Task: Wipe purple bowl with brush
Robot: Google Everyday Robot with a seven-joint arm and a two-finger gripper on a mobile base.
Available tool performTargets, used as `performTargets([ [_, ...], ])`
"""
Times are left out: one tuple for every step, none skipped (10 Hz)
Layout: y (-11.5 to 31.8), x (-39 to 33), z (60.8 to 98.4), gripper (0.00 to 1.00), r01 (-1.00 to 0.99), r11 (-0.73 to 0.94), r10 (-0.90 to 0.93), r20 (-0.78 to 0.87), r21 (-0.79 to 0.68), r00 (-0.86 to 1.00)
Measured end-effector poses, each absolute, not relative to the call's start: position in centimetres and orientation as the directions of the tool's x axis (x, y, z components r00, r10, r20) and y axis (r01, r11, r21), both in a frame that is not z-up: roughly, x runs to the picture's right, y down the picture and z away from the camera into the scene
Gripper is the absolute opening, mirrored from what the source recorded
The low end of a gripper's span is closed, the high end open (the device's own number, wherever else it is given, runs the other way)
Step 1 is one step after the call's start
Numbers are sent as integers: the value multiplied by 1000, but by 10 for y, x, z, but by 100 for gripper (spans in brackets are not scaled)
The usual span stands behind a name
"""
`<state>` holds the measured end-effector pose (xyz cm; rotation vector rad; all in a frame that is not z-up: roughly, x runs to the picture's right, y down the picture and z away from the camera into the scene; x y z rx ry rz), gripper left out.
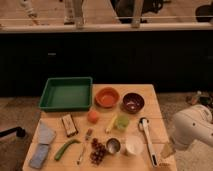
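The purple bowl (pixel 133 102) stands at the back right of the wooden table (pixel 155 107), next to the orange bowl (pixel 107 97). The brush (pixel 148 136) lies flat on the table's right side, its round head toward the purple bowl and its white handle running to the front edge. My gripper (pixel 167 150) hangs from the white arm (pixel 195 127) just off the table's front right corner, beside the end of the brush handle and apart from it. It holds nothing that I can see.
A green tray (pixel 66 93) sits at the back left. In the middle are an orange fruit (pixel 93 116), a green cup (pixel 122 121), a white cup (pixel 134 145), a metal cup (pixel 113 145), grapes (pixel 98 151) and a fork (pixel 83 150). A blue cloth (pixel 42 145) lies at the front left.
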<state>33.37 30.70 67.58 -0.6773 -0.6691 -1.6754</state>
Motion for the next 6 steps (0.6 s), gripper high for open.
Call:
performTargets([
  [311,334,676,80,978,-191,-646,740,81,-187],
  [316,333,675,80,976,-200,-644,738,90,-200],
  [321,330,674,80,972,-210,-642,736,101,-216],
  [324,327,673,80,969,-220,-640,733,112,-230],
  [328,324,673,80,963,-237,-635,731,127,-252],
  [331,321,674,80,957,-253,-629,727,141,-273],
])
